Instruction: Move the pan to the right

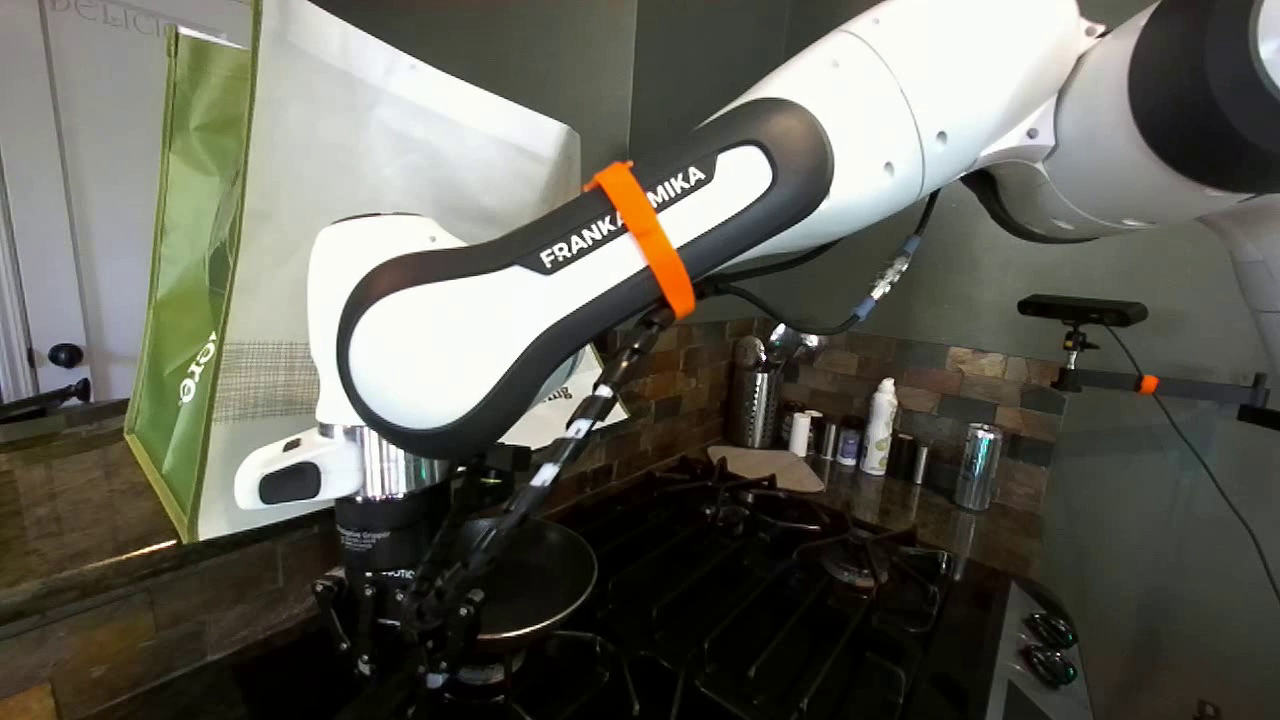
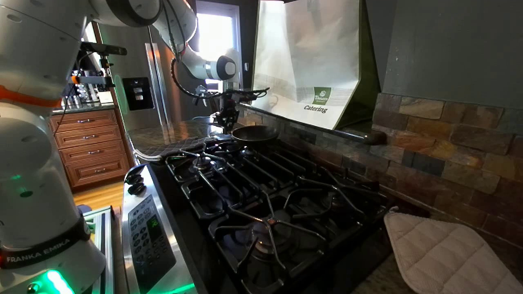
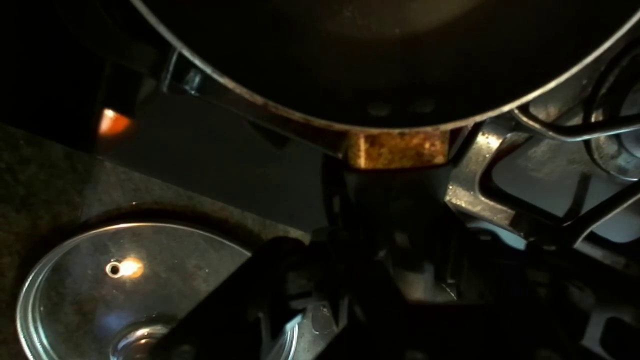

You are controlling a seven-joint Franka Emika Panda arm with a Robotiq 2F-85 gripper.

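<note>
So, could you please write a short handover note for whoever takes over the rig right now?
End effector: at the handle of the pan; I cannot tell whether it grips.
Pan: at one end of the stove grates, near the tiled wall; whether lifted or resting is unclear.
Done: the end effector is in place at the handle.
Left: probably move the pan right and let go; these views cannot show how much of that move is made.
Nearby: a glass lid on the counter.
</note>
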